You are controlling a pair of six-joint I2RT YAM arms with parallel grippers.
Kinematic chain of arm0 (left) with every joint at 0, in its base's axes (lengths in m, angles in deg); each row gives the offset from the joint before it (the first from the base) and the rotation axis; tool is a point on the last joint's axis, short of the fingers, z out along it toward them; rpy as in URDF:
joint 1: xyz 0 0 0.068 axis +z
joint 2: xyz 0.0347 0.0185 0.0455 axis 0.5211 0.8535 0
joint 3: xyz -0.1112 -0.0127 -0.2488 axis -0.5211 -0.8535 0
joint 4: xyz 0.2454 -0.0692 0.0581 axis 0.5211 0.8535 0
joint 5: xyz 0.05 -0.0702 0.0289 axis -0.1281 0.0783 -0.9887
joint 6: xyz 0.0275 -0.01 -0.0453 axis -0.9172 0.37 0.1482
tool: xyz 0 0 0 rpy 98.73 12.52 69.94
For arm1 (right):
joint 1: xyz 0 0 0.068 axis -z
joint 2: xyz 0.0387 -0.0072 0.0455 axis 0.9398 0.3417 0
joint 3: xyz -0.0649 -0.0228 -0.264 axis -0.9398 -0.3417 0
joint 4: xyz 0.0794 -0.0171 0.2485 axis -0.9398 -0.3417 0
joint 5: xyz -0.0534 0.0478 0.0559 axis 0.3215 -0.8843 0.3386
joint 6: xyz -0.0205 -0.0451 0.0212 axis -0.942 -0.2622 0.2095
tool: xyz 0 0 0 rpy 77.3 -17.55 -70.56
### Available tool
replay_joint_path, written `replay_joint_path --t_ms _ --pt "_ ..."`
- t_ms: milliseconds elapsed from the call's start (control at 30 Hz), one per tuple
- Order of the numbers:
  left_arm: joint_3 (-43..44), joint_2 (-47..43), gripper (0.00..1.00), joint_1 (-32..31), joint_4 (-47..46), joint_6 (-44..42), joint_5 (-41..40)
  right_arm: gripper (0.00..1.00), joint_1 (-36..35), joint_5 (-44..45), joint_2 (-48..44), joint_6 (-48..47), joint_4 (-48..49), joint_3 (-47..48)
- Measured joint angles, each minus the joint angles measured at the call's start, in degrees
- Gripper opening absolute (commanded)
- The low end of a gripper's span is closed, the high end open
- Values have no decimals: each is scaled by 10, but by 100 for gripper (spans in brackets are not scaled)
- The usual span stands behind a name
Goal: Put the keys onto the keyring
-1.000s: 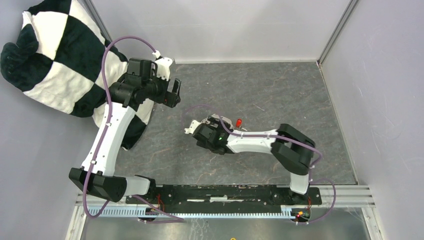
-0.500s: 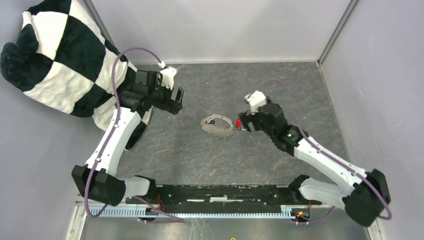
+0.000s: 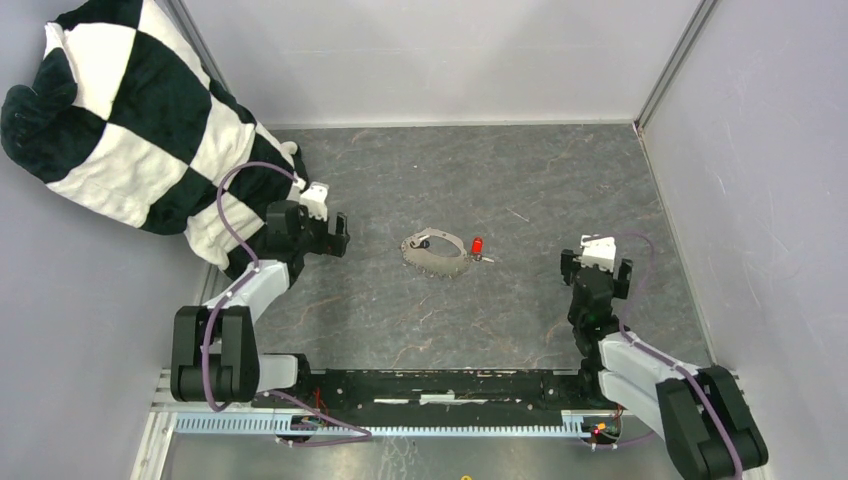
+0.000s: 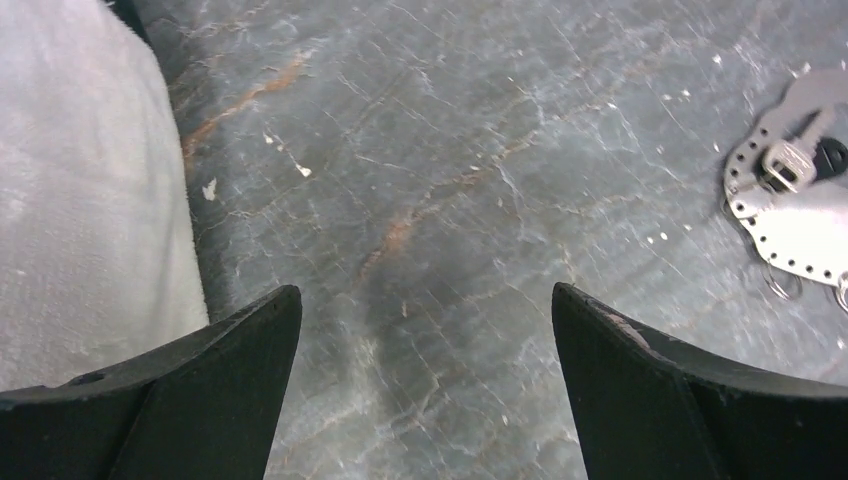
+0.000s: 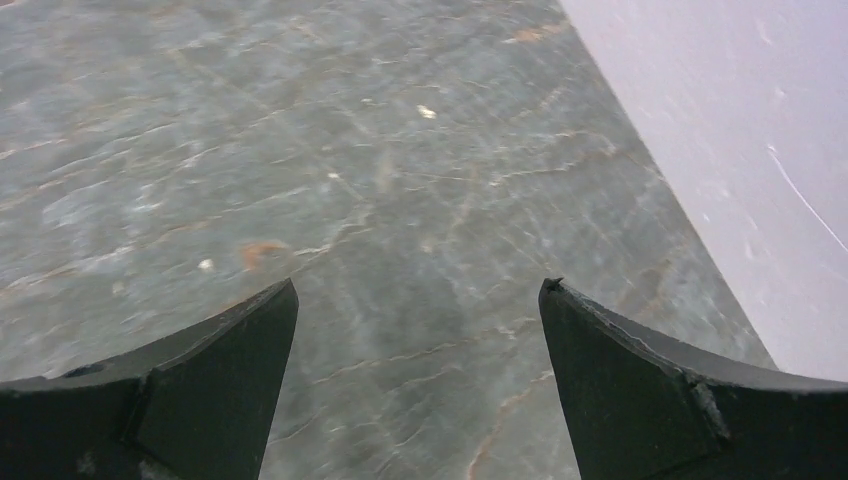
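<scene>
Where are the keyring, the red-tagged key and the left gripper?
keyring (image 3: 436, 263): top external view, on its lower band.
red-tagged key (image 3: 477, 245): top external view, on its red tag.
left gripper (image 4: 423, 290): left wrist view, midway between its open fingertips.

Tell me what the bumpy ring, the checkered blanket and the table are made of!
The keyring looks like thin metal: silvery-grey, dully shiny, with rows of tiny punched holes. The checkered blanket looks like soft plush or fleece: fuzzy, thick folds. The table top looks like grey stone with rusty veins, though it could be a printed mat; the pictures cannot settle that.
</scene>
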Motion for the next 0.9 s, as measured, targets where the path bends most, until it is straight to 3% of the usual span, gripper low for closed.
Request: replay_joint_path --t_ms 200,433,633,767,900 --pt "-54 49 100 28 -178 25 16 98 56 7 74 -22 160 -21" --pt "-158 61 100 43 -384 51 9 98 67 -11 154 -43 299 -21" --pt "-296 125 100 43 -658 66 7 98 69 -49 217 -63 417 -22" --pt "-315 152 100 43 -700 69 7 98 69 -80 257 -79 478 -23" --pt "-256 151 100 43 -681 73 -4 98 76 -104 258 -83 469 -23"
